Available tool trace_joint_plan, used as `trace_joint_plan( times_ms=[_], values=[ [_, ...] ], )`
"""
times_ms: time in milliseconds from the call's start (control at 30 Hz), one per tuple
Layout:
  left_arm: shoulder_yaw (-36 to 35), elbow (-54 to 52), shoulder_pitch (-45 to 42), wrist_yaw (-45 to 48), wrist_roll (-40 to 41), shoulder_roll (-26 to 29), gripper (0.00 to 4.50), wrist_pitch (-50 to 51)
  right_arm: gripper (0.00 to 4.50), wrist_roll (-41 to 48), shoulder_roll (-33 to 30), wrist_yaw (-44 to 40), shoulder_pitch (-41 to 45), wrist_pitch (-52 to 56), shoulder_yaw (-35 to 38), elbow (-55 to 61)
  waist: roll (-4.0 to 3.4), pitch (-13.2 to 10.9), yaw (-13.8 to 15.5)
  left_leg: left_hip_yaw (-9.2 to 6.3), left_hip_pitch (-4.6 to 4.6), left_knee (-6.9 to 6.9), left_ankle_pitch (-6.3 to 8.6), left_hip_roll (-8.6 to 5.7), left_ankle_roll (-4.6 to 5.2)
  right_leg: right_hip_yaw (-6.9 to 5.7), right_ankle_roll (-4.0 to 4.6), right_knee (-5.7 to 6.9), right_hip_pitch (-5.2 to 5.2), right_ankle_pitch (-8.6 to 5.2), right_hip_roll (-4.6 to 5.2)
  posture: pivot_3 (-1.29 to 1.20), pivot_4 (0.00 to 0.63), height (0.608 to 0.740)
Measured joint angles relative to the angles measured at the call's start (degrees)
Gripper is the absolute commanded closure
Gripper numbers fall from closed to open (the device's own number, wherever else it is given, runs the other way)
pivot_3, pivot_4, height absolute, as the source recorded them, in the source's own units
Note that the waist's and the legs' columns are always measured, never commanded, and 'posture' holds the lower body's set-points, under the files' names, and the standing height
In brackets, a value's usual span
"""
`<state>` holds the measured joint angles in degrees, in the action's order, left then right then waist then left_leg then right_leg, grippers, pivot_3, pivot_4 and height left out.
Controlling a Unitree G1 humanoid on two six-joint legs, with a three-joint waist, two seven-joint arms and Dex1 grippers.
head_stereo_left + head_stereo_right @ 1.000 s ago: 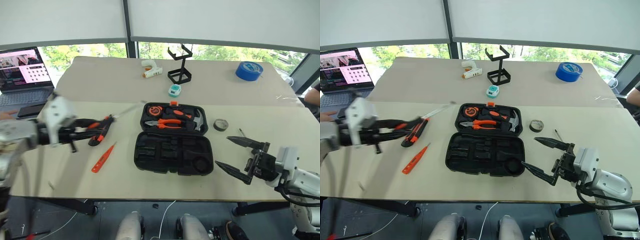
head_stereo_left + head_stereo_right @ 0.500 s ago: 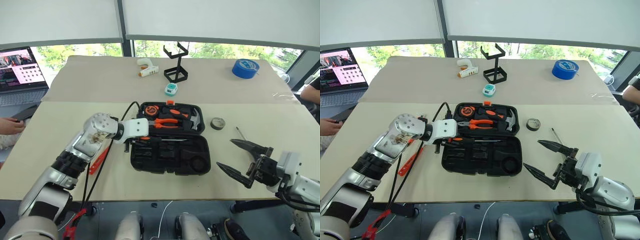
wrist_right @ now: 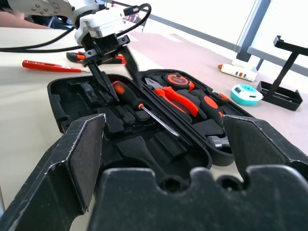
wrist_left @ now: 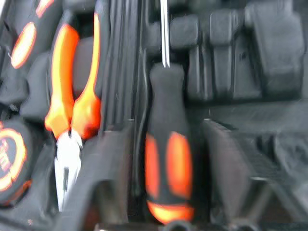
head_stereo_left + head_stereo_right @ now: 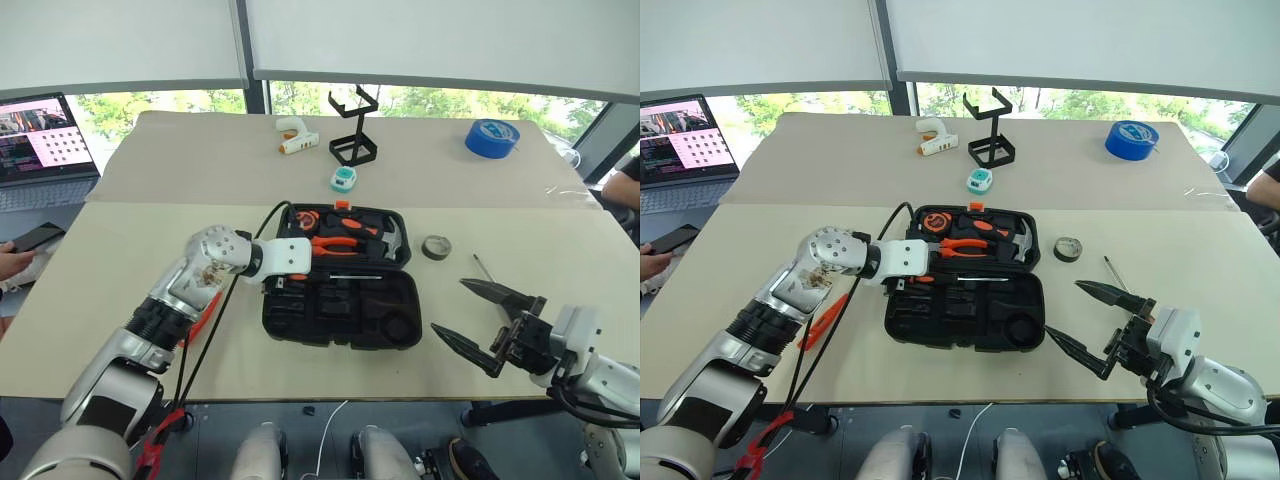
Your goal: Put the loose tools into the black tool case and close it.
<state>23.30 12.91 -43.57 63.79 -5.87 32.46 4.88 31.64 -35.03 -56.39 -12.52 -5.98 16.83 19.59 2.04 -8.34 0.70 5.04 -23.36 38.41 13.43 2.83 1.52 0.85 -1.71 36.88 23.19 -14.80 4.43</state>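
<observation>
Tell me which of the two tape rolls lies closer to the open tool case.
The small dark grey tape roll, lying on the table just beside the black tool case. The big blue tape roll sits well away on the far table.

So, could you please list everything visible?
tool case: one, black, open, centre
screwdriver: one, black-orange, case's near half
pliers, hammer, tape measure: one each, orange-black, case's far half
tester pen: one, orange, left of case
small tape roll: one, grey, right of case
big tape roll: one, blue, far right
glue gun: one, white, far side
wire stand: one, black, far side
device: one, teal, behind case
laptop: one, grey, far left
left tool: open, astride screwdriver
right tool: open, right of case
</observation>
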Motion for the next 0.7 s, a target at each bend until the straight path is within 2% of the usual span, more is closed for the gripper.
trace_joint_plan(
  times_ms=[100, 200, 333, 467, 700],
  values=[
    [-3.5, -1.3, 1.2, -0.2, 3.2, -0.2, 0.61, -0.9, 0.00, 0.0, 0.0, 0.2, -0.1, 0.2, -0.2, 0.4, 0.00, 0.0, 0.0, -0.10, 0.01, 0.01, 0.01, 0.01, 0.01, 0.00, 0.00, 0.01, 0.00, 0.00, 0.00, 0.00, 0.150, 0.740],
    [-6.8, -4.0, 3.4, 0.3, 6.4, 0.4, 1.39, -0.8, 0.00, 0.0, 0.0, 0.4, -0.3, 0.4, -0.2, 0.7, -0.01, 0.0, -0.2, -0.15, 0.06, 0.00, 0.01, 0.03, 0.02, 0.03, 0.00, 0.04, 0.00, 0.00, -0.01, 0.00, 0.150, 0.740],
    [-11.1, -7.9, 8.1, -2.3, 10.8, -1.0, 3.02, 5.8, 0.00, 0.0, 0.0, 1.6, -0.4, 0.6, -0.2, 0.9, -0.02, 0.0, -0.1, -0.21, 0.06, 0.06, 0.01, 0.03, 0.02, 0.03, -0.01, 0.12, -0.01, -0.01, 0.00, 0.00, 0.150, 0.740],
    [-11.7, -9.3, 10.4, -6.0, 12.7, -4.0, 4.48, 11.3, 0.00, 0.0, 0.0, 2.2, -0.3, 0.6, -0.2, 1.3, -0.02, 0.0, 0.3, -0.19, -0.04, 0.33, 0.04, 0.02, 0.07, -0.01, -0.04, 0.15, -0.09, -0.02, 0.01, 0.00, 0.150, 0.740],
    [-7.9, -9.7, 11.7, -11.1, 10.4, -7.9, 4.48, 17.9, 0.00, -0.1, -0.2, 2.5, -0.4, 0.6, -0.2, 1.3, -0.03, 0.0, 0.0, -0.22, -0.04, 0.33, 0.06, 0.00, 0.09, 0.01, -0.06, 0.16, -0.09, -0.01, -0.02, 0.00, 0.150, 0.740]
  ],
)
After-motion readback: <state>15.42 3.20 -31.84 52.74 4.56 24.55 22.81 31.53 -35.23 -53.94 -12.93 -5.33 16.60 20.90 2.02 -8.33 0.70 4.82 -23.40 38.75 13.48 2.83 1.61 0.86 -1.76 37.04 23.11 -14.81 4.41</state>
